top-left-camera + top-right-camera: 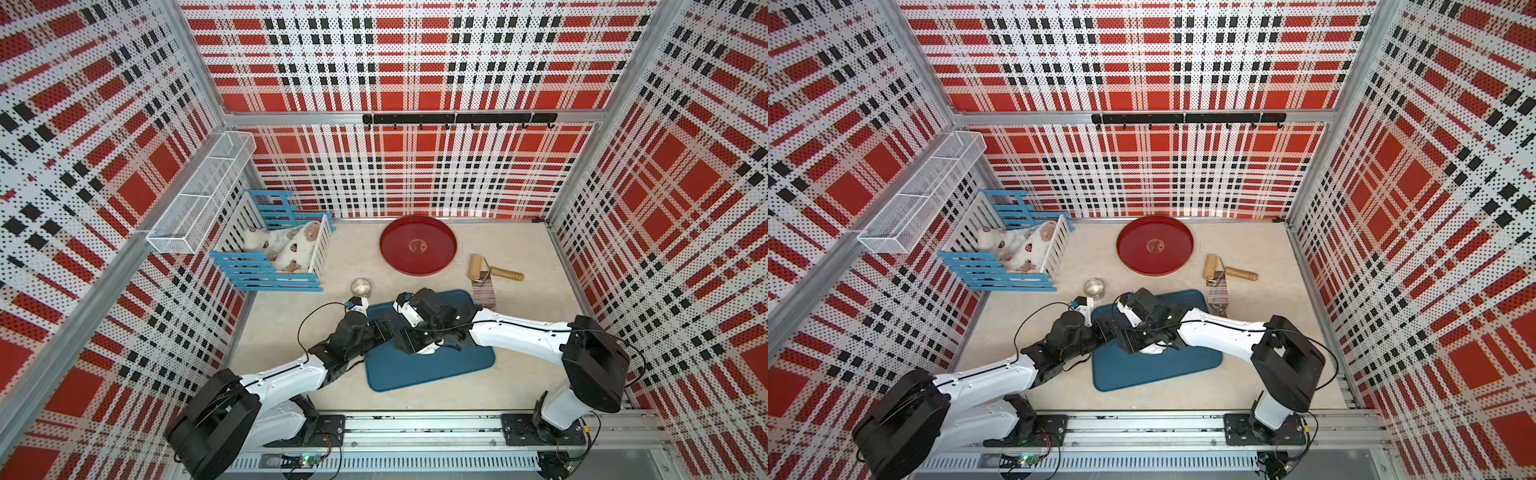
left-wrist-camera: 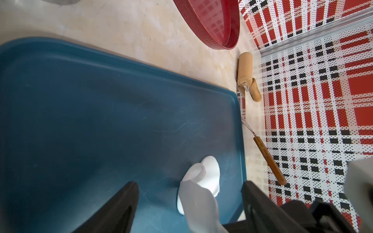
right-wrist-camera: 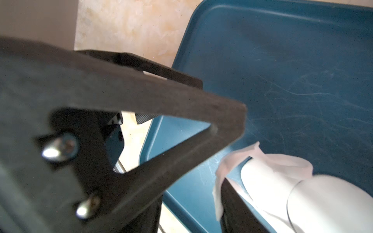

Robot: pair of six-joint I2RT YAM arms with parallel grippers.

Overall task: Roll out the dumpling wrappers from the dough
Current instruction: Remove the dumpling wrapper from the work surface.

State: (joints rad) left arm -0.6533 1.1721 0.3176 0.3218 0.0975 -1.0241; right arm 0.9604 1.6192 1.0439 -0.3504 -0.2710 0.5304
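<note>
Wire basket (image 1: 199,199) is mounted on the left wall. The blue-and-white slatted crate (image 1: 266,278) below it holds a bunched patterned cloth (image 1: 291,245). A small round metal piece (image 1: 360,286) (ring or cup, I cannot tell) stands just off the far-left corner of the blue tray (image 1: 415,374). My left gripper (image 2: 188,182) is spread wide over that tray, gripping nothing. The dough (image 2: 210,175), a thin white sheet folded on itself, lies in the tray beneath my right gripper (image 3: 232,153). Its jaws are part-way apart with nothing pinched, and a dough flap drapes over one finger. The red round tray (image 1: 399,232) sits behind. The wooden roller (image 1: 476,266) and scraper (image 1: 483,293) are furthest right.
</note>
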